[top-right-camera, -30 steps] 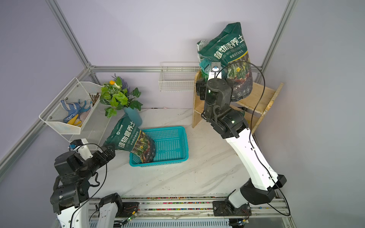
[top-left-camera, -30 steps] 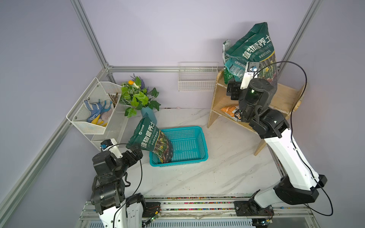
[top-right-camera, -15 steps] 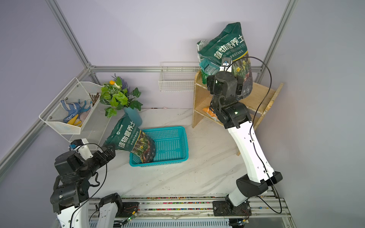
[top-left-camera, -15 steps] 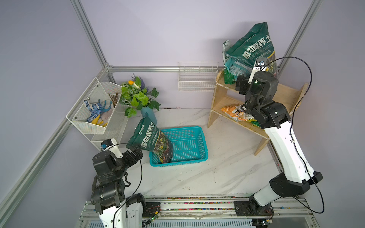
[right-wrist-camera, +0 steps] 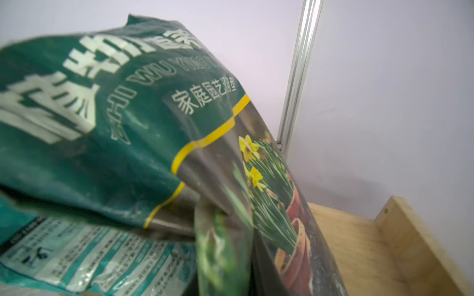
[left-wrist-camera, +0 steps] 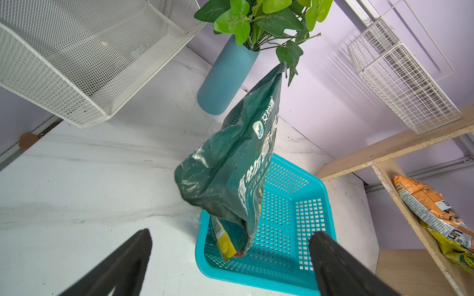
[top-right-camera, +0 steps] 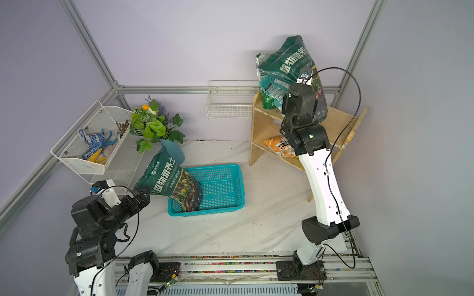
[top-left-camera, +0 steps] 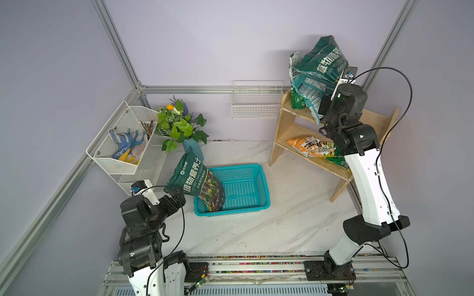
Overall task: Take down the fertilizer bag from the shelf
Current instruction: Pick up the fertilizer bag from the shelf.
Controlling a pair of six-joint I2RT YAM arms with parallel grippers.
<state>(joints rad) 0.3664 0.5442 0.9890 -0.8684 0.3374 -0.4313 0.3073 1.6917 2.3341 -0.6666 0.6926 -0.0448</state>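
We gripped the green fertilizer bag [top-left-camera: 318,66] on the wooden shelf's [top-left-camera: 282,133] top tier.
Our right gripper [top-left-camera: 323,109] was clamped, seemingly on a front fold, to drag it off; our left gripper [left-wrist-camera: 232,233] hung spread wide beside the teal basket [top-left-camera: 265,184].

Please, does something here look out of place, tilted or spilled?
Yes. The green bag in the teal basket stands tilted, its top leaning out over the rim. Dark specks lie scattered on the marble table.
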